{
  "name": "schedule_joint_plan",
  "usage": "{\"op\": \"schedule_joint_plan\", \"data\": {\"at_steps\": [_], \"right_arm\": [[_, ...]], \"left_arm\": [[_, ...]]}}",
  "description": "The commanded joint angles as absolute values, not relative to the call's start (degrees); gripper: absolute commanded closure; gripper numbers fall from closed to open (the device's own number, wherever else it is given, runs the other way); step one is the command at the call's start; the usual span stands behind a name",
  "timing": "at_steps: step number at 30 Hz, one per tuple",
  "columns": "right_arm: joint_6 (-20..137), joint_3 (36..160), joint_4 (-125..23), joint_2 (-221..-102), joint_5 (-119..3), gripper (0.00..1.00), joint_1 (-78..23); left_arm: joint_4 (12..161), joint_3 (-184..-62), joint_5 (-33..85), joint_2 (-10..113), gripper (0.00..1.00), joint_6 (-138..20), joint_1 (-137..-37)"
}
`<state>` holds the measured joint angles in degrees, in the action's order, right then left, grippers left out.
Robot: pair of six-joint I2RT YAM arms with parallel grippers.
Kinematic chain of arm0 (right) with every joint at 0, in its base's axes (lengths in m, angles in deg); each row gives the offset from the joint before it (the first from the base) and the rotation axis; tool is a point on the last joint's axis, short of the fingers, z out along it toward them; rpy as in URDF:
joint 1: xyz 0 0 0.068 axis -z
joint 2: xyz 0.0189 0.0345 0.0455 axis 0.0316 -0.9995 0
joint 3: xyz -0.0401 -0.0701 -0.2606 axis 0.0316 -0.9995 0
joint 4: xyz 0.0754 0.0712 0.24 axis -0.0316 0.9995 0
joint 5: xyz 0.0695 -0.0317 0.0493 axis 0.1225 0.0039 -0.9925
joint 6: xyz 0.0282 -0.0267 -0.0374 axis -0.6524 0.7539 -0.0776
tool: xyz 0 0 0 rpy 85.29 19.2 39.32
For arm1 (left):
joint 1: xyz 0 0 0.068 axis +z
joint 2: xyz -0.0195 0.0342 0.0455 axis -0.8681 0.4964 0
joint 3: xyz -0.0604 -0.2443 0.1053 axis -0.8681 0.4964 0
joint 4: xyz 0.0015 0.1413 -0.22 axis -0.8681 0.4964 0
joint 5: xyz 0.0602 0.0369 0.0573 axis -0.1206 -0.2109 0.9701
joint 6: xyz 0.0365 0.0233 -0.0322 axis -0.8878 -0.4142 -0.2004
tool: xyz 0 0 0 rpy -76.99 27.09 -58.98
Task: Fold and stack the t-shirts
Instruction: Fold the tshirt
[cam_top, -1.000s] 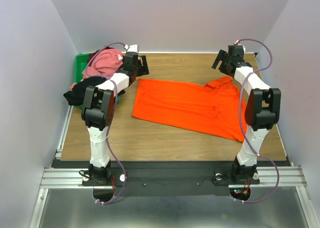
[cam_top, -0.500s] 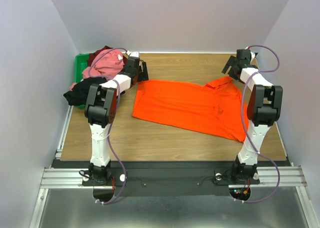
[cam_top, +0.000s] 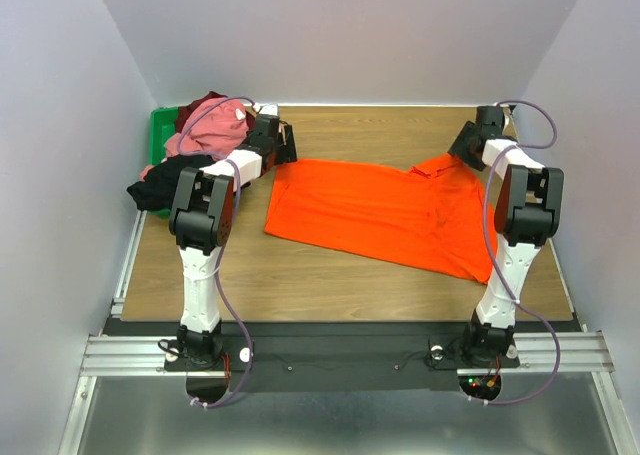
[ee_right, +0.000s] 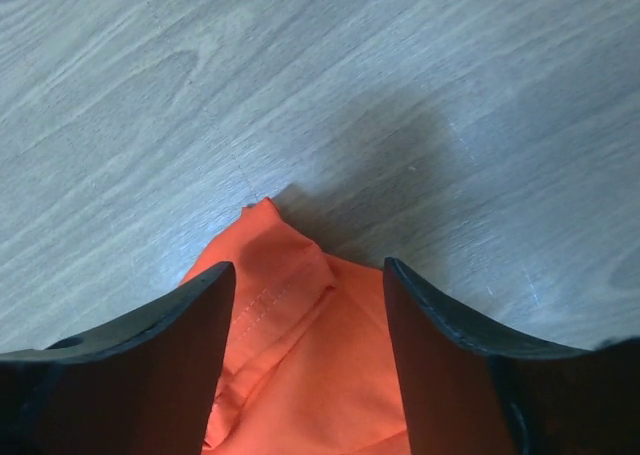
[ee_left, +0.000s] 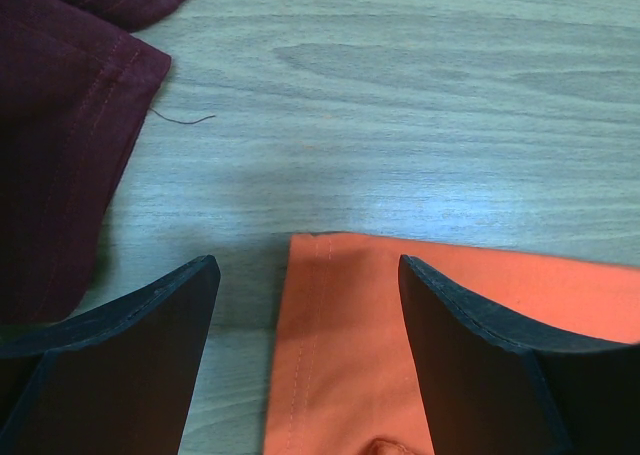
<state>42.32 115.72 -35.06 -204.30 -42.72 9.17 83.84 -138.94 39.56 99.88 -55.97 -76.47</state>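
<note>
The orange t-shirt (cam_top: 380,210) lies spread flat on the wooden table. My left gripper (cam_top: 284,145) is low over its far left corner. In the left wrist view it (ee_left: 305,267) is open, its fingers straddling the orange hem corner (ee_left: 330,315) without touching. My right gripper (cam_top: 466,143) is at the shirt's far right sleeve. The right wrist view shows it (ee_right: 307,267) open around the bunched orange sleeve tip (ee_right: 290,285), with gaps on both sides. Pink (cam_top: 212,127), maroon (cam_top: 204,103) and black (cam_top: 155,190) t-shirts are piled at the far left.
A green bin (cam_top: 157,135) sits under the pile at the table's left edge. A maroon hem (ee_left: 50,125) lies just left of my left fingers. Grey walls close in on three sides, and the right wall is near my right arm.
My right gripper has dropped from above the table onto the sleeve tip, and its jaws have narrowed. My left gripper has lowered slightly onto the shirt's corner, staying open.
</note>
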Motion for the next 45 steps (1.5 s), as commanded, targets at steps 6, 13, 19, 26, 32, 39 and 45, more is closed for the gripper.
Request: {"op": "schedule_joint_plan", "data": {"at_steps": [6,13,19,26,32,39,45], "right_arm": [[41.02,115.72,-39.23,-205.49,-47.12,0.48,10.51],[41.37,115.98,-39.40,-206.11,-47.56,0.88,10.60],[41.38,114.23,-40.19,-204.53,-48.53,1.00,10.60],[41.29,110.80,-42.04,-201.10,-49.85,1.00,10.60],[41.20,110.27,-42.48,-200.92,-50.20,1.00,10.60],[41.02,109.83,-42.74,-200.57,-50.38,1.00,10.60],[41.02,109.48,-43.01,-200.31,-50.38,1.00,10.60]], "left_arm": [[81.85,-138.76,39.86,98.13,0.16,-56.74,-76.15],[81.59,-139.11,40.03,98.39,0.16,-56.74,-76.15],[80.88,-140.34,40.65,98.74,0.16,-56.65,-76.15],[81.85,-143.33,43.80,100.50,0.16,-56.56,-76.58],[82.72,-144.29,44.60,101.64,0.18,-56.91,-77.38],[83.78,-147.20,43.90,104.89,0.33,-57.44,-77.90],[85.19,-148.61,45.04,106.48,0.45,-57.35,-78.17]]}}
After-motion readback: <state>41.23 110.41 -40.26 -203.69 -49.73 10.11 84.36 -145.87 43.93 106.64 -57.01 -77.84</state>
